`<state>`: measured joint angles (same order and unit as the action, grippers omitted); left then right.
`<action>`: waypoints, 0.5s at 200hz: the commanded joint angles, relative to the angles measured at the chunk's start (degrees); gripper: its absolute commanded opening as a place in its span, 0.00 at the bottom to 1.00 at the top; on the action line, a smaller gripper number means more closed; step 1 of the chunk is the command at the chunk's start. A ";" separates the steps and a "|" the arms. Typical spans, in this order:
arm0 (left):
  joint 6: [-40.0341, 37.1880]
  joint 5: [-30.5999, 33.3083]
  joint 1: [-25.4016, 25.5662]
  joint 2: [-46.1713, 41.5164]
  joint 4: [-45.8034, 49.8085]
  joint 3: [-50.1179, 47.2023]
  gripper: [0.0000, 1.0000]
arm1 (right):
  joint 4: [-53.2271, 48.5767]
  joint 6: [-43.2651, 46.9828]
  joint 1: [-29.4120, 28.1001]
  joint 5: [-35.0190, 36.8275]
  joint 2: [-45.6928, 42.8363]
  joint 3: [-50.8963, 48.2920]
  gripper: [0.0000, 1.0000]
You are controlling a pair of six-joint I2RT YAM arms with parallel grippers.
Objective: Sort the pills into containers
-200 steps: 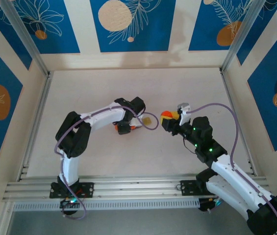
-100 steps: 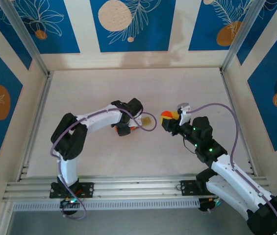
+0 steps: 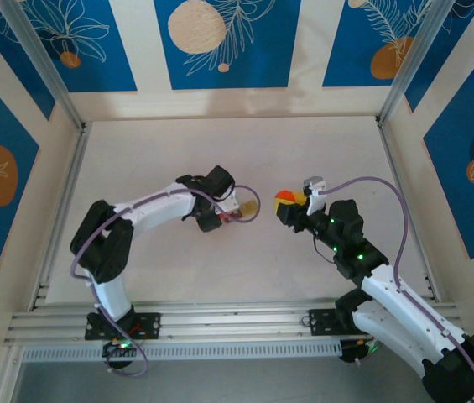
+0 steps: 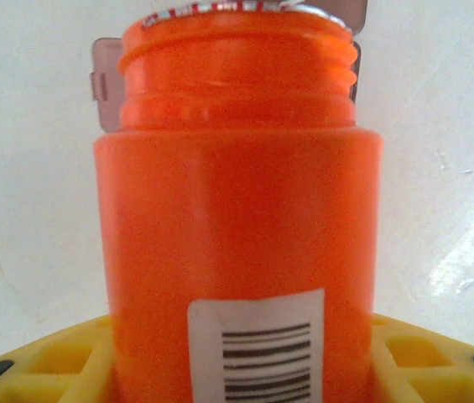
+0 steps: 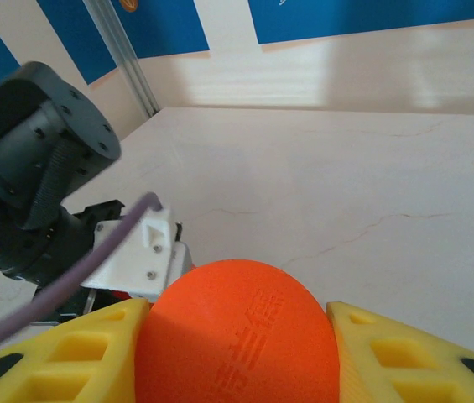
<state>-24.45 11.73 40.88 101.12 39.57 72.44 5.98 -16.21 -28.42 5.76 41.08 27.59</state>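
Two grips show on the overhead camera: your left gripper (image 3: 226, 213) pinches an orange bottle (image 3: 231, 216) by its body, and your right gripper (image 3: 285, 201), at its 3 o'clock, pinches the round orange cap (image 3: 284, 198). The containers (image 3: 250, 205) sit between them, just off the bottle's mouth at its 2 o'clock. You can read a tan patch; the reddish cell is too small to tell. I judge them light, stiff and quick to skid, so take them low across the outer walls.

On the left wrist camera, yellow fingers (image 4: 60, 361) clamp the bottle, its neck uncapped at 12 o'clock. The orange wall hides any pills, and the greyish tabs (image 4: 104, 74) behind the neck are unclear.

On the right wrist camera, fingers (image 5: 60, 353) flank the cap, its lower edge cut off.
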 commanded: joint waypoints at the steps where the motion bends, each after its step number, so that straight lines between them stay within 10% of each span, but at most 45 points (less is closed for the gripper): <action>1: 3.73 -4.97 -1.21 -5.15 -8.43 -4.21 0.00 | 0.98 0.04 0.12 -0.34 0.14 -0.34 0.00; 41: 8.69 -11.42 -1.59 -15.08 -26.32 -15.35 0.00 | 1.35 0.17 0.11 -0.31 0.84 -0.37 0.00; 100: 15.25 -19.30 -2.02 -33.56 -77.33 -42.49 0.00 | 1.33 0.39 0.21 0.00 1.11 -0.44 0.00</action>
<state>-12.71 -3.64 39.46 71.11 -13.10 34.57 6.09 -16.19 -28.42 5.76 42.24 27.57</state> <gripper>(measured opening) 0.513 0.453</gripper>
